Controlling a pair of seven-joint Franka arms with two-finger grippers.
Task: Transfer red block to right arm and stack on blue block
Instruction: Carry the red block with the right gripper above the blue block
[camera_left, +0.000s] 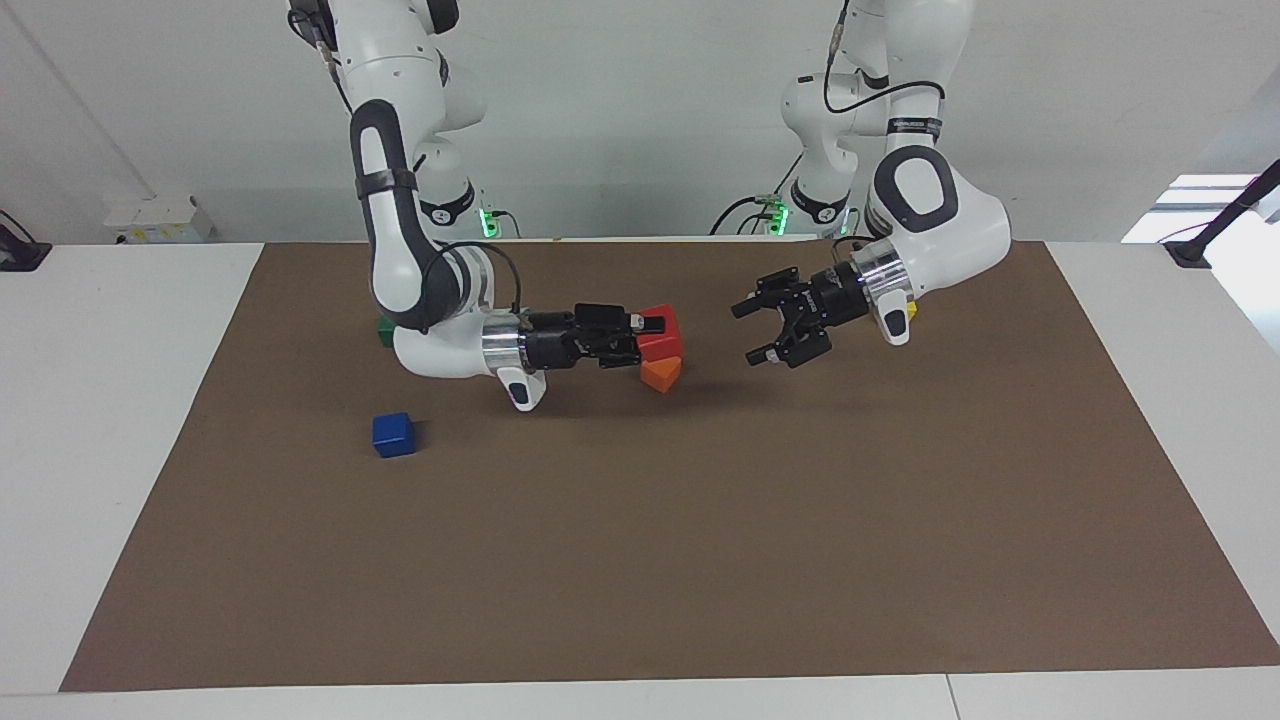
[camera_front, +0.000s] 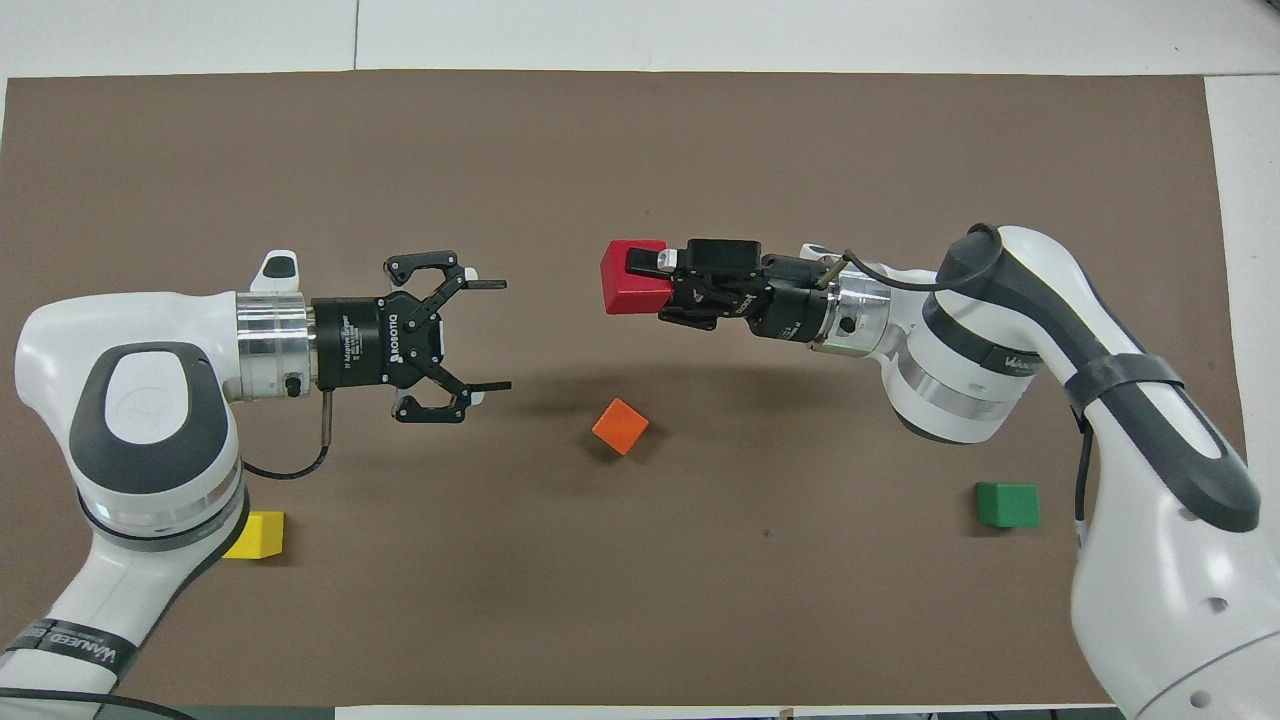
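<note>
The red block (camera_left: 668, 338) (camera_front: 625, 285) hangs in the air with my right gripper (camera_left: 650, 328) (camera_front: 652, 285) shut on it, high above the orange cube and off to its side. My left gripper (camera_left: 765, 330) (camera_front: 500, 335) stands open and holds nothing, apart from the red block, toward the left arm's end of the table. The blue block (camera_left: 393, 434) rests alone on the brown mat (camera_left: 700, 520), toward the right arm's end and farther from the robots than the right wrist. In the overhead view the right arm hides it.
An orange cube (camera_left: 661, 375) (camera_front: 620, 426) lies on the mat below the red block. A green cube (camera_left: 385, 328) (camera_front: 1007, 504) sits beside the right arm. A yellow cube (camera_front: 255, 534) sits partly under the left arm.
</note>
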